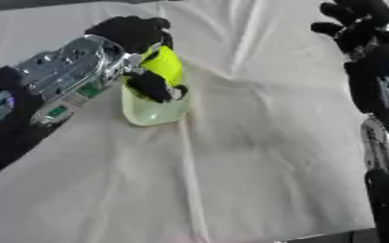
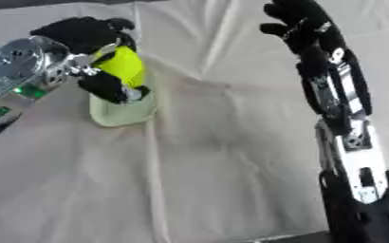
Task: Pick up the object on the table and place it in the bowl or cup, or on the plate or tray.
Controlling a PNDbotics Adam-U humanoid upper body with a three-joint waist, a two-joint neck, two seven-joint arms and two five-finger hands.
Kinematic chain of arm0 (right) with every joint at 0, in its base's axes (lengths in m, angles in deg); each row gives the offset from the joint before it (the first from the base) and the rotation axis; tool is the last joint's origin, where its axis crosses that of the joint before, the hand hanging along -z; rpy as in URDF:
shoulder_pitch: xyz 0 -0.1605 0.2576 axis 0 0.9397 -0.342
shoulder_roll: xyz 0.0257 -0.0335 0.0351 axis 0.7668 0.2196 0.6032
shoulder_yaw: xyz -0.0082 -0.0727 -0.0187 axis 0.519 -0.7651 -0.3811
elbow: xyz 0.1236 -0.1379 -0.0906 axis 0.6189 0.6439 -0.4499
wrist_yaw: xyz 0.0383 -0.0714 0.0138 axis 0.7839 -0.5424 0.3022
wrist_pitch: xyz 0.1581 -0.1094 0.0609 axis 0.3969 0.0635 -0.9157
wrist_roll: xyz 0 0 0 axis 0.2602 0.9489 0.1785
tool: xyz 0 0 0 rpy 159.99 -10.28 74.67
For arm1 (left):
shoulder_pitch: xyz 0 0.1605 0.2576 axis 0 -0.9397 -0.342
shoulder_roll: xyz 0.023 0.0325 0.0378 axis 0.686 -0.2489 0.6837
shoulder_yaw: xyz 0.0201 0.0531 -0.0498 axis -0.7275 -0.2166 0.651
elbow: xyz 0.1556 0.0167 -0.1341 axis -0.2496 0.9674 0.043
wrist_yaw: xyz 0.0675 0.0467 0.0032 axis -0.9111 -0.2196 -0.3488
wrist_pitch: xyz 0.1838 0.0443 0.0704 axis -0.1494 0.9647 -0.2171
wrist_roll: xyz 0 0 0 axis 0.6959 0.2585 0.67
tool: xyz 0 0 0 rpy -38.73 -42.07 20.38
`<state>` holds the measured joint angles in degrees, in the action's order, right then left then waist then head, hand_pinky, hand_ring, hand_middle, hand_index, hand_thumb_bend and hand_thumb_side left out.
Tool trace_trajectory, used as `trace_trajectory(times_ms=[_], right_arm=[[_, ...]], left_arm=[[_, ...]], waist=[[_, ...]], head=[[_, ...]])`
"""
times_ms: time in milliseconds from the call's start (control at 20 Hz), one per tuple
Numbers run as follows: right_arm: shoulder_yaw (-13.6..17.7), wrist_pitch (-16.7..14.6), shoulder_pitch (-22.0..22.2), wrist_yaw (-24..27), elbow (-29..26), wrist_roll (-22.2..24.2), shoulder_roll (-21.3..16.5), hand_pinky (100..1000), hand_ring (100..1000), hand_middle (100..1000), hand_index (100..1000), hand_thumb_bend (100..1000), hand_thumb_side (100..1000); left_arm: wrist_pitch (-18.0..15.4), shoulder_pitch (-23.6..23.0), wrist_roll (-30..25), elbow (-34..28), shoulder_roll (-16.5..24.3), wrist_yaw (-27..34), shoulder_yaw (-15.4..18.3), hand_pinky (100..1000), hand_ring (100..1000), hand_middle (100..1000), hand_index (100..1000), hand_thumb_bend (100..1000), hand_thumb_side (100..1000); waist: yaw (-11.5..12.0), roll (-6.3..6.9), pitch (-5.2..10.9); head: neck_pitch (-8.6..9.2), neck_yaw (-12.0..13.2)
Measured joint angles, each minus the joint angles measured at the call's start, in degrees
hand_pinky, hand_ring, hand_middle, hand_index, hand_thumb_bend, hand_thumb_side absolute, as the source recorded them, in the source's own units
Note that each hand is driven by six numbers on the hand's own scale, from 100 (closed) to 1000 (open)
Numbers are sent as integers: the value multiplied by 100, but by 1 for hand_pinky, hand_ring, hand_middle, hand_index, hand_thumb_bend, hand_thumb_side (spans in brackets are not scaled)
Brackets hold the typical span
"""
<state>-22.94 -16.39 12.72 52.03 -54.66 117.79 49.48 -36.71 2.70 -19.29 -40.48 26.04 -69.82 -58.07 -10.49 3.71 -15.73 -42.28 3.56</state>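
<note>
A bright yellow-green object (image 1: pixel 164 65) is held in my left hand (image 1: pixel 135 35), whose fingers and thumb curl round it. It hangs right over a pale green cup (image 1: pixel 152 110) that stands on the white cloth left of centre, and its lower end is at the cup's mouth or just inside; which, I cannot tell. My right hand (image 2: pixel 301 23) is raised at the upper right, fingers relaxed and spread, holding nothing, well apart from the cup.
A creased white cloth (image 1: pixel 256 156) covers the table, with a long fold running down from the cup. The table's front edge shows at the bottom right. My right forearm (image 2: pixel 347 142) stretches down the right side.
</note>
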Motion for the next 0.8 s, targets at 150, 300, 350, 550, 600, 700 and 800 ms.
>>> trace_trajectory(times_ms=[150, 300, 350, 550, 600, 700, 800], right_arm=[[0, -3, 0, 0, 0, 3, 0, 853, 921, 922, 983, 100, 802], [0, -11, 0, 0, 0, 11, 0, 853, 921, 922, 983, 100, 802], [0, -12, 0, 0, 0, 12, 0, 853, 921, 922, 983, 100, 802], [0, -13, 0, 0, 0, 17, 0, 854, 921, 922, 984, 100, 802], [0, -12, 0, 0, 0, 18, 1, 854, 921, 922, 984, 100, 802], [0, -11, 0, 0, 0, 19, 1, 854, 921, 922, 984, 100, 803], [1, -10, 0, 0, 0, 20, 1, 854, 921, 922, 984, 100, 802]], left_arm=[[0, 0, 0, 0, 0, 1, -3, 400, 649, 1000, 776, 340, 640], [-1, 0, -1, 3, -1, 25, -34, 404, 651, 1000, 776, 336, 650], [-1, 0, -1, 4, -2, 41, -34, 416, 658, 1000, 778, 331, 682], [-7, 0, -7, 0, -7, 51, -35, 446, 667, 1000, 780, 341, 727], [-10, 0, -10, -1, -8, 51, -35, 452, 670, 1000, 780, 343, 728], [-13, -3, -13, -4, -10, 49, -35, 465, 677, 1000, 781, 346, 728], [-14, -27, -14, -3, -11, 49, -35, 487, 689, 1000, 782, 348, 728]], waist=[[0, 1, 0], [0, 3, 0], [0, 4, 0], [-1, 10, 0], [-4, 11, 0], [-18, 15, -1], [-34, 17, -1]], head=[[-1, 0], [-1, 0], [-2, 0], [-2, 0], [-2, 0], [-2, -1], [-2, -1]])
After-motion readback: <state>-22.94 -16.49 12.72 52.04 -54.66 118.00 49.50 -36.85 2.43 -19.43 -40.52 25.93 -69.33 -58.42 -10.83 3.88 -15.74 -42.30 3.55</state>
